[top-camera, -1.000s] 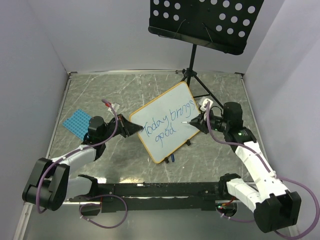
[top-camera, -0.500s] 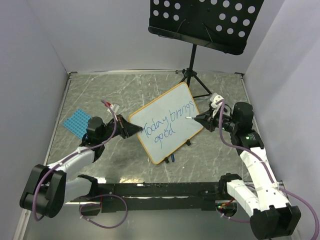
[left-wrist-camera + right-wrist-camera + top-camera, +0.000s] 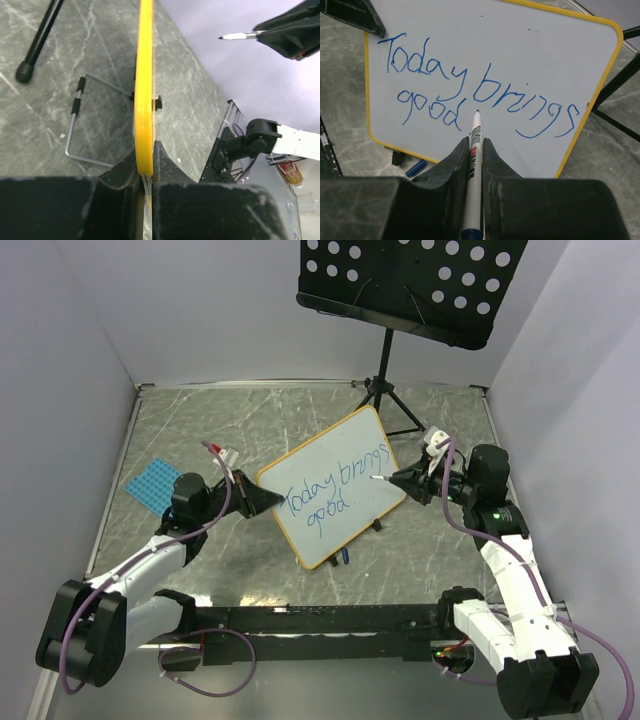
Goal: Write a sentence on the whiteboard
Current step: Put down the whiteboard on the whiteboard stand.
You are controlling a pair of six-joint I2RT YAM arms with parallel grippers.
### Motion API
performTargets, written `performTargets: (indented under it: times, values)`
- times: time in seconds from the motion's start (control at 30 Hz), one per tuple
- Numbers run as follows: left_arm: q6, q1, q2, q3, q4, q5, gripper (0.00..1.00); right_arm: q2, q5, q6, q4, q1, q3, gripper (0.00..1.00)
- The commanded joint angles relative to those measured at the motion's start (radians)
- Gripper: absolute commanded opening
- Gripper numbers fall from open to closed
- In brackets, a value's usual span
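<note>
Marker (image 3: pixel 476 125), pinched in the right fingers (image 3: pixel 461 150), hangs clear of the board (image 3: pixel 530 60), whose edge the left fingers (image 3: pixel 162 160) clamp; the sentence (image 3: pixel 460 82) should continue just ahead of the right fingers, pressed lightly.

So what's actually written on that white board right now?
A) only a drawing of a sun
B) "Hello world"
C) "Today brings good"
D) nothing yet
C: in the right wrist view the whiteboard carries the sentence in blue handwriting, "Today brings" on one line and "good" below it, with the marker pointing at it.
</note>
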Motion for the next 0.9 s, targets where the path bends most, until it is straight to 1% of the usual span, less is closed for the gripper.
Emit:
performTargets:
  times: [0.0,0.07,0.1,0.2,0.37,0.43,0.6,0.77,0.87]
  values:
    - [0.093,-0.015,0.007,0.057,-0.12,0.007,0.01,-0.011,-0.037,0.009,0.015,-0.011,-0.002,0.0]
    - [0.104,-0.015,0.013,0.068,-0.153,-0.013,0.01,-0.005,-0.042,0.006,0.012,-0.011,0.0,0.0]
    - [0.124,-0.013,0.019,0.082,-0.201,-0.018,0.01,-0.005,-0.044,0.006,0.011,-0.011,0.0,0.0]
    - [0.154,-0.013,0.027,0.103,-0.272,-0.051,0.01,-0.004,-0.045,0.004,0.009,-0.012,0.0,0.0]
    - [0.171,-0.012,0.066,0.1,-0.268,-0.081,0.01,-0.008,-0.051,0.006,0.006,-0.011,-0.002,0.0]
    - [0.167,-0.013,0.062,0.077,-0.227,-0.093,0.01,-0.007,-0.053,0.004,0.004,-0.011,0.0,0.0]
    - [0.165,-0.015,0.031,0.042,-0.207,-0.145,0.01,-0.004,-0.065,0.003,-0.002,-0.012,0.0,0.0]
    - [0.159,-0.018,-0.038,0.039,-0.301,-0.26,0.01,-0.008,-0.074,0.0,-0.006,-0.012,0.0,0.0]
    - [0.162,-0.027,-0.071,0.022,-0.315,-0.311,0.01,-0.008,-0.082,0.001,-0.008,-0.012,0.0,0.0]
